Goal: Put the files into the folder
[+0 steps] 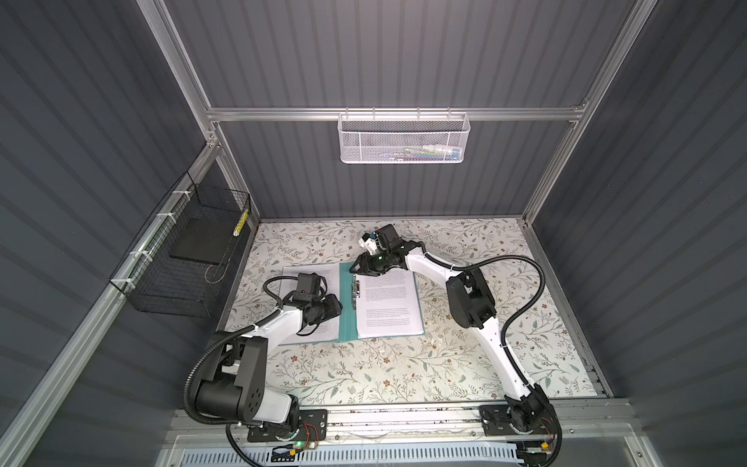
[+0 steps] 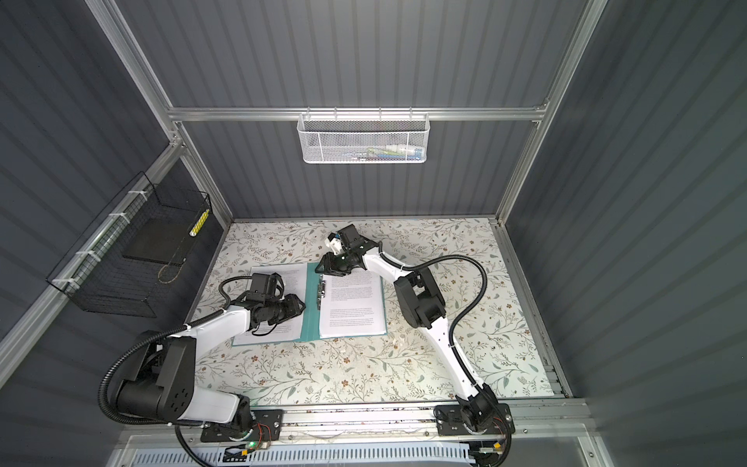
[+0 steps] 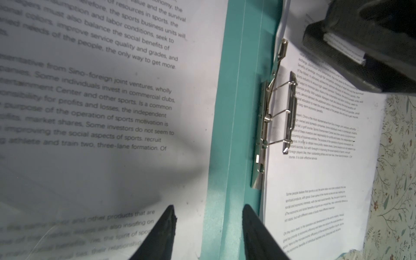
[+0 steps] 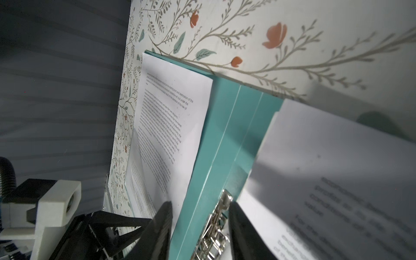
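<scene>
Two black fingertips (image 3: 166, 227) of my left claw (image 3: 209, 227) sit right up close in the left wrist view. They are about half apart and hold nothing. This claw hangs low over the green folder (image 3: 236, 112), a little way along the spine from the silver clip (image 3: 265, 126).

My right claw (image 4: 200, 225) is at the clip's other end. Its jaws are about half apart too, one on each side of the metal. I can see green between one jaw and the clip, so I think it is not pinching anything.

What could go wrong? The clip's bar looks lifted up on its thin wires. If my right claw bumps the clip, the bar could snap down crooked and crease the pages. If my left claw dips lower, it could drag the paper and pull it out of line. The two claws are near each other by the clip, so they could knock together.

The files (image 3: 326, 180) lie in a pile on one side of the clip, and their edge reaches in under the bar. One more sheet (image 3: 112, 101) lies flat on the other side of the clip, beside my left claw. The folder lies open on the flowery tabletop (image 3: 396, 157).
</scene>
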Controlling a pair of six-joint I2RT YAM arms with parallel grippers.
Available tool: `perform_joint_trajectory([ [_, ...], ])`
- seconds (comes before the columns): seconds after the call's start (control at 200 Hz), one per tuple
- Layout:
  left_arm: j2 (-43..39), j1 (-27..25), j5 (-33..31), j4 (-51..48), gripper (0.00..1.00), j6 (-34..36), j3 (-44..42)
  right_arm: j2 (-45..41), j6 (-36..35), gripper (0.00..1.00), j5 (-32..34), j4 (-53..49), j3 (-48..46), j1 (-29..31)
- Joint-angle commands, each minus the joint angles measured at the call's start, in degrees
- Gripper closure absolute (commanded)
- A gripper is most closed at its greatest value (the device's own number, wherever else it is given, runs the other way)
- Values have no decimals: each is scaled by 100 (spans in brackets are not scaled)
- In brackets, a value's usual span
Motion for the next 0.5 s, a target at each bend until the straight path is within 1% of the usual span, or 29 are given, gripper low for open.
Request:
perform_joint_trajectory([
  [0.0, 40, 25, 4, 27, 51, 12, -127, 151, 52, 57, -136, 149, -72, -15],
  [0.495, 50, 25, -12, 47, 51, -1, -169, 335, 150, 56, -49, 185, -27, -28],
])
